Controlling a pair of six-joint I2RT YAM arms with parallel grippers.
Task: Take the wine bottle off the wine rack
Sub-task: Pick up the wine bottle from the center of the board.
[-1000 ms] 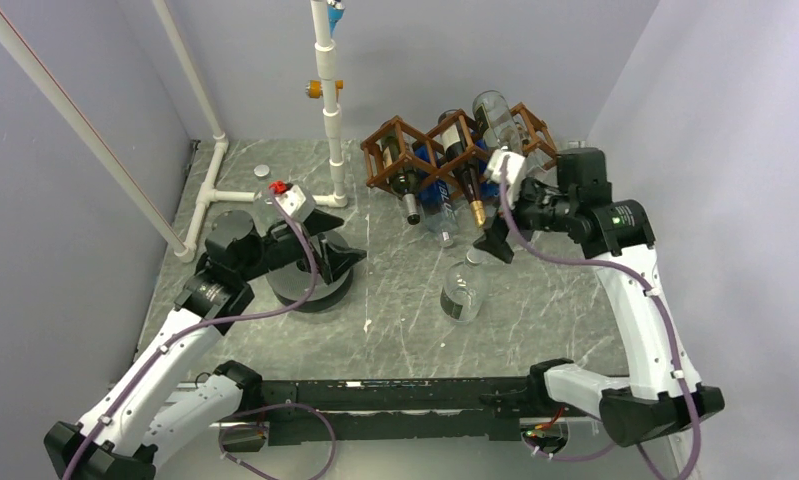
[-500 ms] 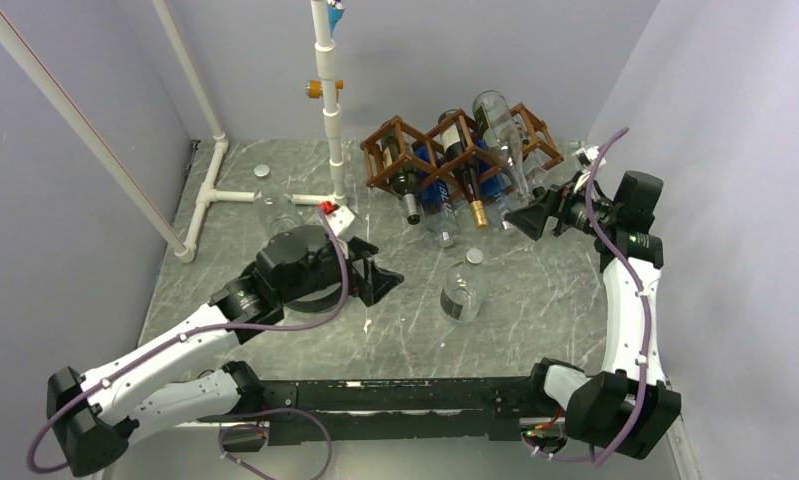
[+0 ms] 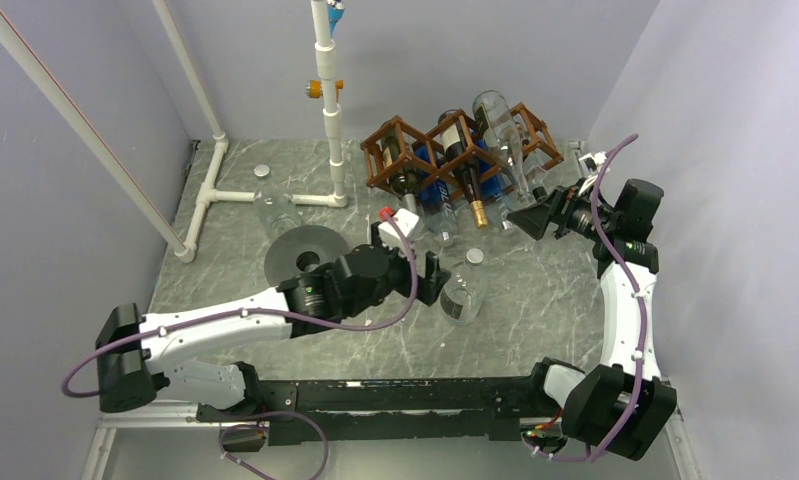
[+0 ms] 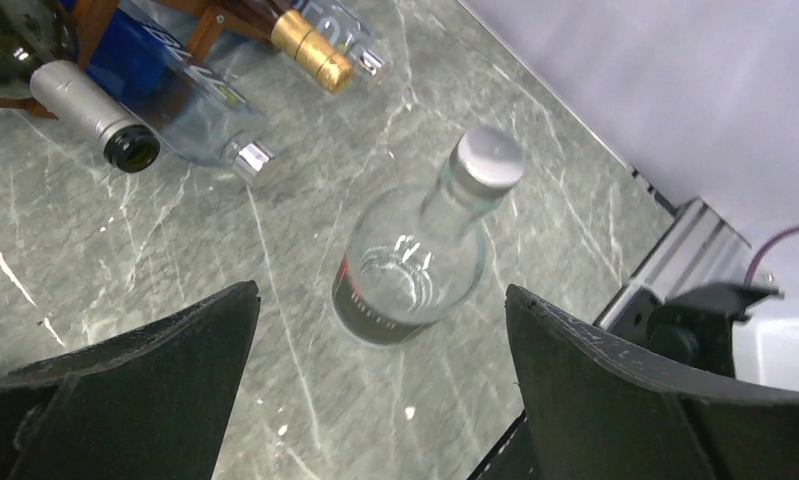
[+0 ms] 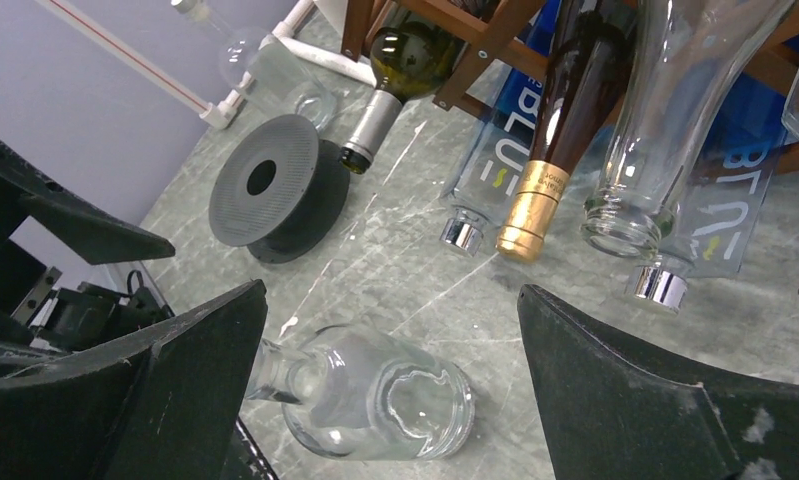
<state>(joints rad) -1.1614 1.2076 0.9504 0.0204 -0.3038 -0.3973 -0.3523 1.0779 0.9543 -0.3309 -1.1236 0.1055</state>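
Left pincer [image 3: 433, 278] released, empty, beside clear bottle [image 3: 464, 292] on table [image 3: 535, 320] in front of wine rack [image 3: 455, 150]. Right pincer [image 3: 528, 215] released, near rack's right end.

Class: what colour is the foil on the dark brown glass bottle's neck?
The foil is gold; clearest in the right wrist view.

**Rack front crowded, open floor to its front-right**

Bottle necks [image 3: 474, 203] jut side by side from the wine rack [image 3: 455, 150]'s near face. A clear glass bottle [image 3: 463, 290] stands in front of the rack. Front-right of it the marble table [image 3: 545, 300] is bare. A white pipe stand [image 3: 327, 130] stands just left.
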